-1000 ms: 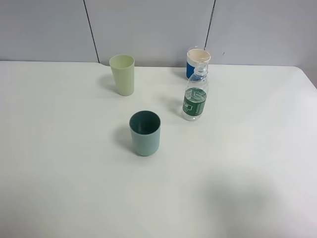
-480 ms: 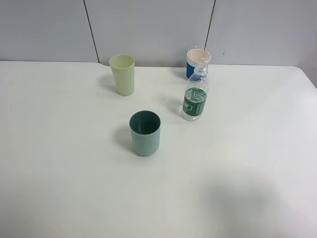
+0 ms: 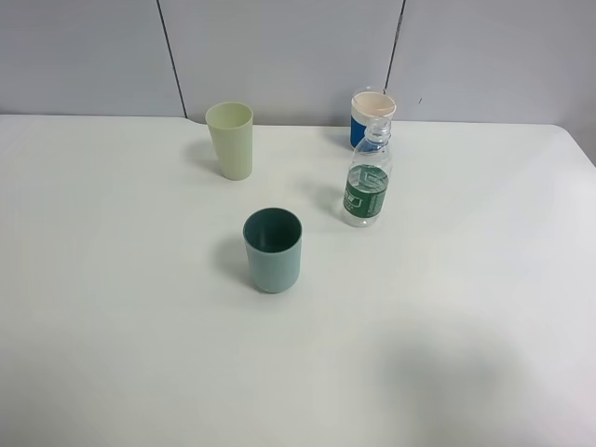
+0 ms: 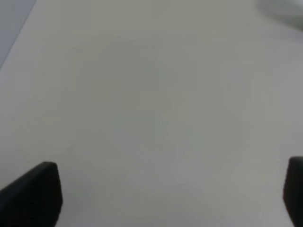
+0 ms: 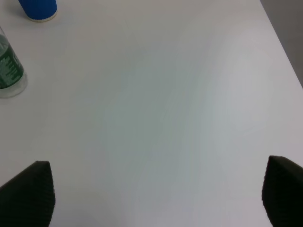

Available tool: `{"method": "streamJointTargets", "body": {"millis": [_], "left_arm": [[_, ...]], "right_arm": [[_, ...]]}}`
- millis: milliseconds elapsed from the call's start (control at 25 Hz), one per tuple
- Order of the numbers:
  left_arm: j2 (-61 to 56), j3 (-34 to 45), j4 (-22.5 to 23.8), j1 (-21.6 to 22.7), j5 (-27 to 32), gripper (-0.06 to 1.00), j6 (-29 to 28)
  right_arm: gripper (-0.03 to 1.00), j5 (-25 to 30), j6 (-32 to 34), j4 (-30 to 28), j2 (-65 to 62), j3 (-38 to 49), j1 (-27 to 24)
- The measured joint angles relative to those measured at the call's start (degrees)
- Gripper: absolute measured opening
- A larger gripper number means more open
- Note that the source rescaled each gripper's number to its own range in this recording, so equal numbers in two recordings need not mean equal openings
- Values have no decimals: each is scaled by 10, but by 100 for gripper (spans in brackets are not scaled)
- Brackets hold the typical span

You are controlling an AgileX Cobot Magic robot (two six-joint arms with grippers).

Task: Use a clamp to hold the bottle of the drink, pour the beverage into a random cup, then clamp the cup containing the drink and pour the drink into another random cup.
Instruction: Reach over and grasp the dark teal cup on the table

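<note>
A clear bottle (image 3: 368, 182) with a green label stands upright at the back right of the white table (image 3: 121, 354); its base also shows in the right wrist view (image 5: 8, 71). Behind it stands a blue cup (image 3: 372, 115) with a pale rim, also seen from the right wrist (image 5: 39, 9). A pale green cup (image 3: 231, 140) stands at the back left, and a teal cup (image 3: 273, 250) near the middle. Neither arm shows in the high view. My left gripper (image 4: 173, 194) and right gripper (image 5: 158, 194) are both open over bare table, nothing between their fingertips.
A grey panelled wall (image 3: 279, 56) runs behind the table. The table's right edge (image 5: 281, 47) shows in the right wrist view. A soft shadow lies on the tabletop at the front right (image 3: 447, 372).
</note>
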Motion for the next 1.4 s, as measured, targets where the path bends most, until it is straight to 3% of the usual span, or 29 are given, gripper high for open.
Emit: {"method": "streamJointTargets", "body": {"millis": [240, 520, 720, 960, 1120, 1400], "left_arm": [[35, -5, 6, 0, -8, 81, -1], [145, -28, 6, 0, -107, 81, 3], [237, -28, -15, 0, -159, 81, 54], [338, -28, -58, -3, -179, 83, 135], [391, -28, -70, -37, -184, 97, 168], [453, -28, -73, -115, -188, 98, 177]], "right_arm": [[70, 0, 0, 0, 0, 0, 0], [70, 0, 0, 0, 0, 0, 0], [70, 0, 0, 0, 0, 0, 0], [70, 0, 0, 0, 0, 0, 0], [70, 0, 0, 0, 0, 0, 0], [70, 0, 0, 0, 0, 0, 0]]}}
